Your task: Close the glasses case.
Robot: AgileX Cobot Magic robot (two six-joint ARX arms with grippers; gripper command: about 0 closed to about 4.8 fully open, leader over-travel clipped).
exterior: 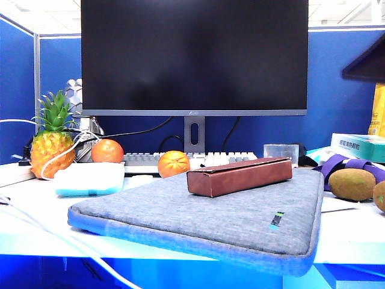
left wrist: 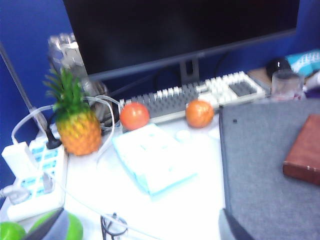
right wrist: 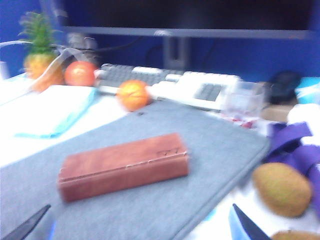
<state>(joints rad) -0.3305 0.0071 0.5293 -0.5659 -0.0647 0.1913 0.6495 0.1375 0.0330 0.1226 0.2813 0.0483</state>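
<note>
One glasses case (exterior: 239, 176) is seen closed, its flap down, lying flat on one grey fabric laptop sleeve (exterior: 204, 220) in front of one dark monitor (exterior: 194, 57); the case is set at an angle, with a long side turned toward the exterior camera. One keyboard (exterior: 144, 164) is placed behind the sleeve. Two orange fruits are counted before the keyboard: one (exterior: 107, 151) beside the single pineapple (exterior: 52, 144) and one (exterior: 174, 163) near the sleeve's back edge. One kiwi (exterior: 352, 184) is shown whole at the right, and a second is cut by the picture edge. One clear cup (exterior: 281, 152) stands behind the case. One white-and-blue pack (exterior: 90, 179) lies left of the sleeve. Neither arm is visible in the exterior view. The right gripper (right wrist: 140, 227) is held above the near edge of the sleeve, short of the case and clear of it, with its two dark fingertips (right wrist: 27, 222) spread wide apart and nothing between them. The left gripper (left wrist: 142, 230) is held over the white desk left of the sleeve, its tips likewise spread apart and empty.
</note>
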